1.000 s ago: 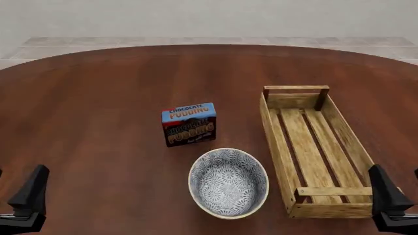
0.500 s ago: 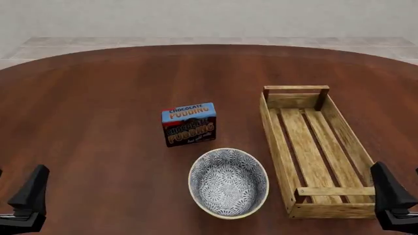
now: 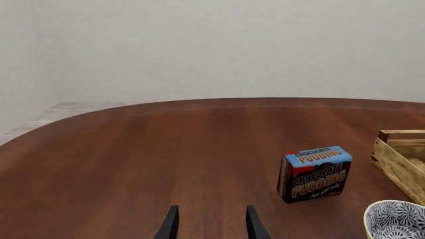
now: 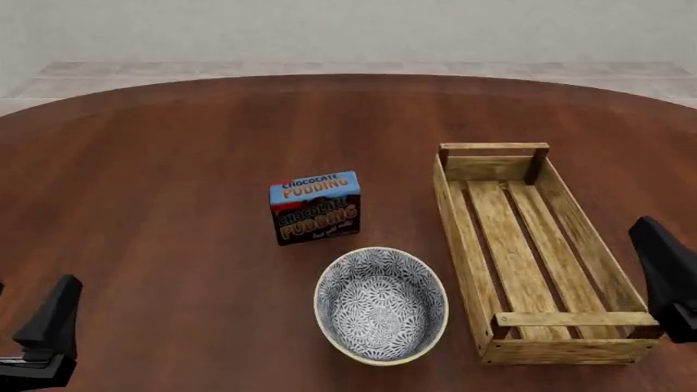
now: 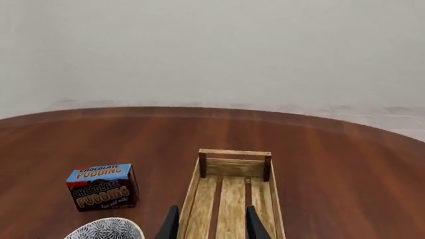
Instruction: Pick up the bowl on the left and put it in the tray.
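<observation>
The bowl (image 4: 381, 305) sat upright on the desk (image 4: 163, 163) close to the near edge, roughly midway along it, its blue-and-white patterned inside facing up. Nothing touched it. Just beyond it, toward the far edge and slightly to the left, the chocolate pudding box (image 4: 315, 207) stood on the desk, printed face toward the front camera, with a narrow strip of bare wood between box and bowl. The tray (image 4: 530, 247) lay to the right of the bowl, its long sides running from the near edge toward the far edge, near but apart from the bowl's rim, and its slatted floor held nothing.

The left gripper (image 4: 44, 339) hung low at the near left corner of the desk, well apart from the bowl. In the left wrist view its two dark fingers (image 3: 170, 225) stood spread with a gap between them and nothing held, and the pudding box (image 3: 315, 173), a sliver of the bowl (image 3: 395, 222) and one end of the tray (image 3: 401, 157) showed ahead. The right gripper (image 4: 664, 278) was at the right edge, beside the tray's near end and raised above the desk. The right wrist view showed its fingers (image 5: 171, 225) likewise parted and holding nothing, looking down the length of the tray (image 5: 234, 191), with the box (image 5: 103, 186) and part of the bowl (image 5: 106, 230) off to one side.
</observation>
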